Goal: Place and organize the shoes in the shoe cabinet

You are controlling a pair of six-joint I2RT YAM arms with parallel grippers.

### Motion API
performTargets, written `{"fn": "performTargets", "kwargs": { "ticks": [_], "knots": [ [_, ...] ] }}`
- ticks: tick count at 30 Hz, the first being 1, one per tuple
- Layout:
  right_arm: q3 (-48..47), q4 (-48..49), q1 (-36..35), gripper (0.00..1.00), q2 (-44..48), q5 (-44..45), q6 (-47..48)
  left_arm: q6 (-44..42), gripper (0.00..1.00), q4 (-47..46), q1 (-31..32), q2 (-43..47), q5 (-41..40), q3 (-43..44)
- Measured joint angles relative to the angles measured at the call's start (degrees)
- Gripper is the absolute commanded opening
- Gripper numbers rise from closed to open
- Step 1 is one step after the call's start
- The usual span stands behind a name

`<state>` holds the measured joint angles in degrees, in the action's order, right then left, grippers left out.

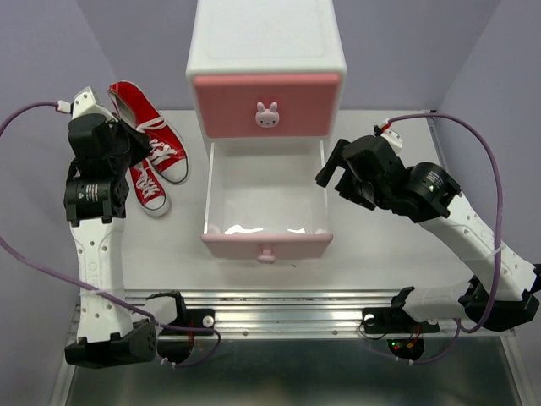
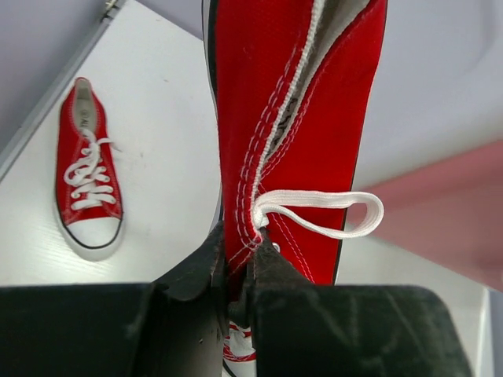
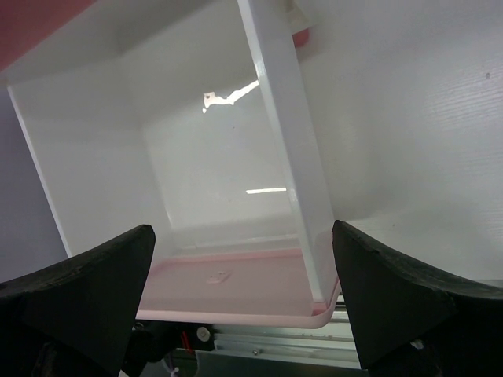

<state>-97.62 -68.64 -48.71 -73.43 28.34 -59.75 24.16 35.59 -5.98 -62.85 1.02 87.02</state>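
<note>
**Red sneaker [image 2: 299, 118] in our left hand [image 2: 236, 267]**

We pinch its canvas side shut, left of the shoe cabinet [image 1: 266, 42]; its mate [image 2: 88, 184] lies on the counter [image 1: 380, 254]. Our right hand [image 3: 240, 275] gapes wide beside the pulled-out lower drawer [image 1: 266, 245].

Spread black fingers [image 3: 94, 290] frame the open white drawer [image 3: 94, 173] and its pale pink front [image 3: 236, 276].

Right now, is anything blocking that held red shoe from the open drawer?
Nothing visible does. The left gripper holds a red sneaker, and the open lower drawer to its right looks empty.
</note>
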Motion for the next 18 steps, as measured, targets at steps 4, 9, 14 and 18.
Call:
{"fn": "performTargets", "kwargs": {
  "ticks": [4,9,14,18],
  "knots": [
    [0.63,0.35,0.0,1.0,0.35,-0.02,0.02,1.44,0.0,0.87,0.02,2.67,4.44,0.0],
    [1.86,1.18,0.0,1.0,0.87,-0.07,0.24,3.15,0.0,2.95,0.0,4.79,9.73,-0.26],
    [2.84,2.21,0.0,1.0,1.16,-0.28,0.52,6.25,0.0,3.63,0.04,9.25,12.04,-3.69],
    [4.85,2.38,0.0,1.0,2.1,-0.44,0.37,8.57,0.0,4.13,0.22,12.92,13.4,-6.16]
  ]
}}
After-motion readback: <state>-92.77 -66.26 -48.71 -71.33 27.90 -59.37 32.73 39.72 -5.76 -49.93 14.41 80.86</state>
